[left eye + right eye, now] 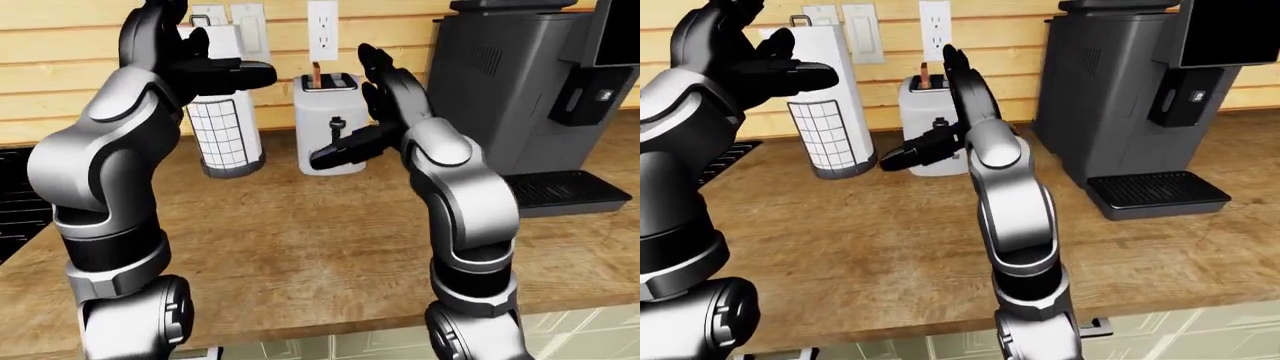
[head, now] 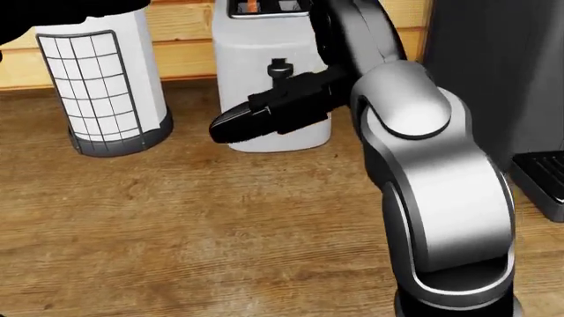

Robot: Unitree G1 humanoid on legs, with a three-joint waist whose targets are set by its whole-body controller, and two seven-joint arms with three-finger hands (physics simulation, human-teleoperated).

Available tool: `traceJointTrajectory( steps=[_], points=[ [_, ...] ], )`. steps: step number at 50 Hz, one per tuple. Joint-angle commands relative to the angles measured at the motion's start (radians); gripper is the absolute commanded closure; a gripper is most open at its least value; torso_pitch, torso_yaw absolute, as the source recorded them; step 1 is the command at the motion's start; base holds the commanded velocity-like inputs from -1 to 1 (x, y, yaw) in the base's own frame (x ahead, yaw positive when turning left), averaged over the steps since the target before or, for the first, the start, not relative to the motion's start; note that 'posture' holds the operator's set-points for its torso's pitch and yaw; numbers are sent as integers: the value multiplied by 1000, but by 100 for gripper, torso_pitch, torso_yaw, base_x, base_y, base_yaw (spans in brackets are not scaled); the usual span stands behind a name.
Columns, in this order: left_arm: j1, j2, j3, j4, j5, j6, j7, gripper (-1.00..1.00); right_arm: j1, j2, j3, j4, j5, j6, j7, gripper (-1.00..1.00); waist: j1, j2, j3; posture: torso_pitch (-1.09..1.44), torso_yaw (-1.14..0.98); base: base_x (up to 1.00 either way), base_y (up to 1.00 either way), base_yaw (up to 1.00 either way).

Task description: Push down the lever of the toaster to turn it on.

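The white toaster (image 2: 264,46) stands against the wooden wall, near the top middle of the head view. Its black lever (image 2: 280,68) shows high on its face. My right hand (image 1: 372,105) is open in front of the toaster, fingers pointing up. One black finger (image 2: 264,112) reaches left across the toaster's face just below the lever, hiding the dial. Whether it touches the lever I cannot tell. My left hand (image 1: 200,52) is raised and open at upper left, in front of a white cylinder.
A white cylinder with a grid pattern (image 2: 101,86) stands left of the toaster. A dark coffee machine (image 1: 520,90) with a drip tray (image 1: 1155,193) stands to the right. All rest on a wooden counter (image 2: 194,224), whose near edge runs along the bottom of the left-eye view.
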Motion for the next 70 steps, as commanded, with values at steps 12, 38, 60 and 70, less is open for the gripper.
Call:
traceJointTrajectory(
  steps=[12, 38, 60, 70],
  points=[
    [-34, 11, 11, -30, 1, -21, 0, -100, 48, 46, 54, -67, -75, -16, 62, -100, 2, 5, -21, -35, 0, 0, 0, 0],
    [-20, 5, 9, -32, 7, -30, -3, -100, 82, 116, 31, 46, -84, -137, 57, -100, -4, 11, -24, -35, 0, 0, 0, 0],
    [-20, 3, 7, -37, 8, -27, -3, -100, 10, 102, -44, 183, 210, -150, -139, -100, -3, 9, -24, -35, 0, 0, 0, 0],
    [-24, 7, 11, -35, 6, -25, -5, -100, 13, 70, -32, 264, 221, -224, -146, -100, -2, 7, -25, -35, 0, 0, 0, 0]
  ],
)
